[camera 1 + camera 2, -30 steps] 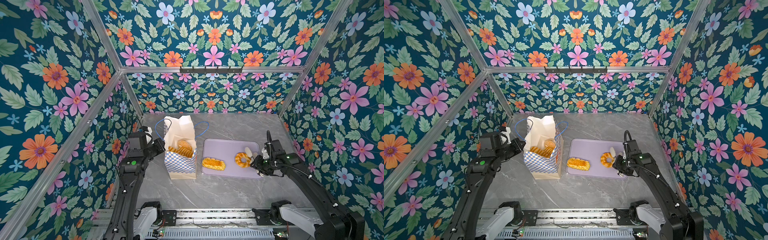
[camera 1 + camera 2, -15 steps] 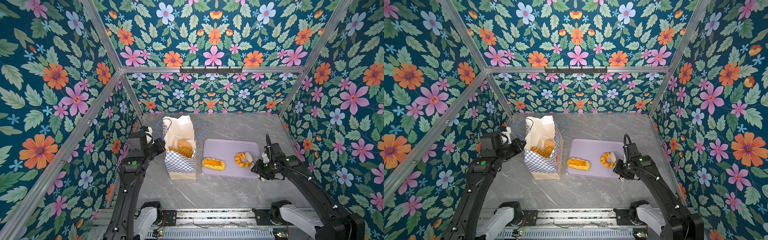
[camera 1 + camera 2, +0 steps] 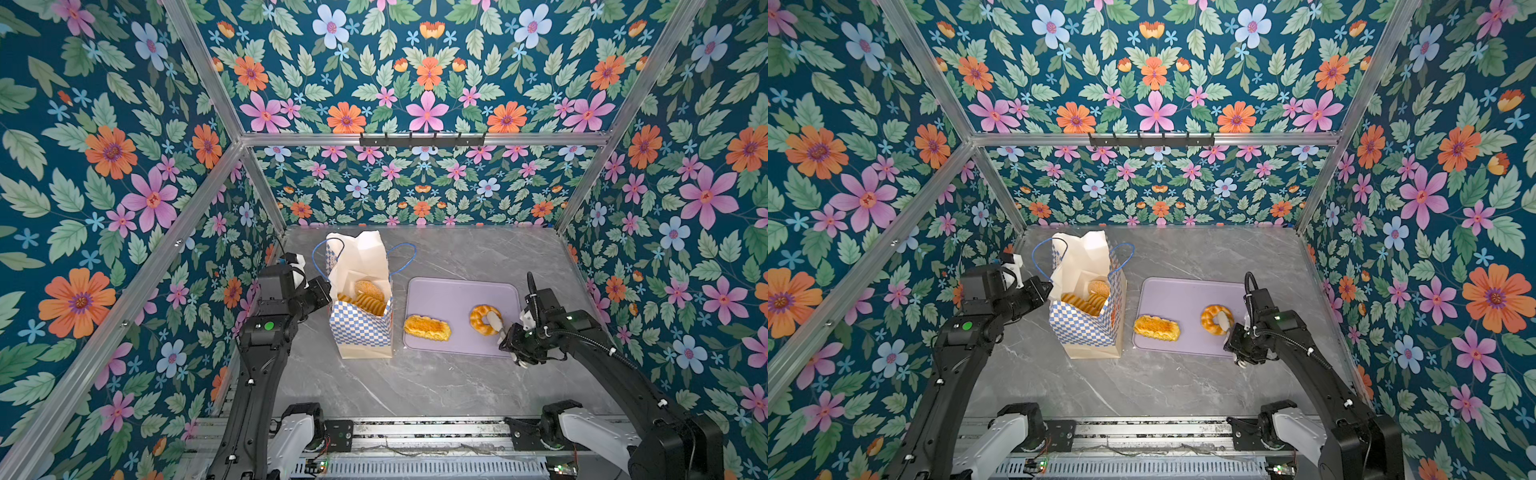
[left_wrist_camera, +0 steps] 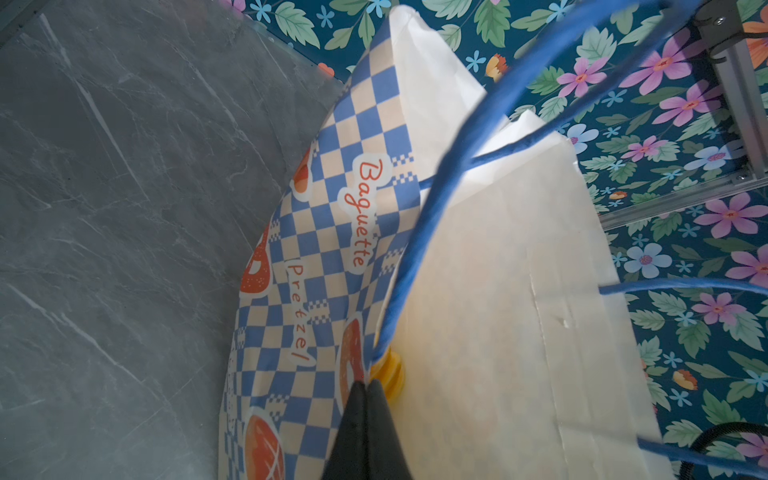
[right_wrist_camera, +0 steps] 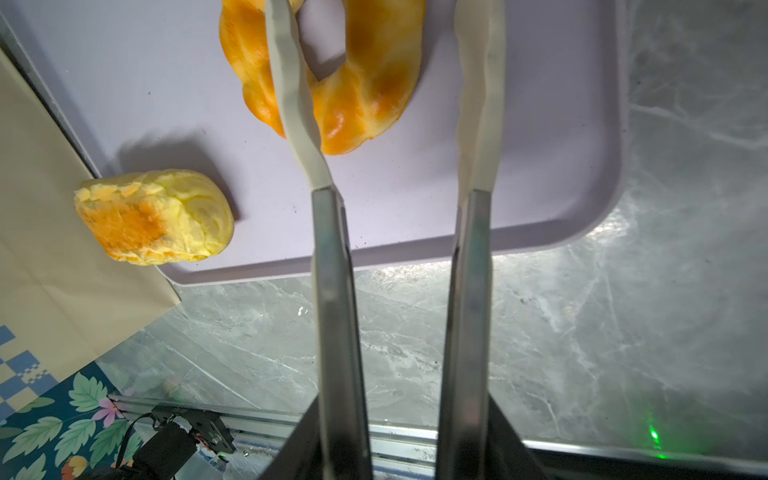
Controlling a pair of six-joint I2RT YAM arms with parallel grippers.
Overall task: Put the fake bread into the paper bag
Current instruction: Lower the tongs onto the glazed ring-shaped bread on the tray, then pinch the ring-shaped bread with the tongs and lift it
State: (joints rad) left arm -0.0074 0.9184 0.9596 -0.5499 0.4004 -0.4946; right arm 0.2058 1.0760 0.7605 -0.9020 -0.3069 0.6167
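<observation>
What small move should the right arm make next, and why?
Probably close the right gripper: its fingers straddle one side of the ring bread on the lilac tray, one at the hole, one outside, not yet gripping. The left gripper pinches the paper bag rim.

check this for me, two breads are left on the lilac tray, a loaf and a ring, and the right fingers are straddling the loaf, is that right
Wrong on one point: the fingers of the right gripper straddle the ring, not the loaf, as the right wrist view shows. The loaf lies apart on the lilac tray, nearer the paper bag.
</observation>
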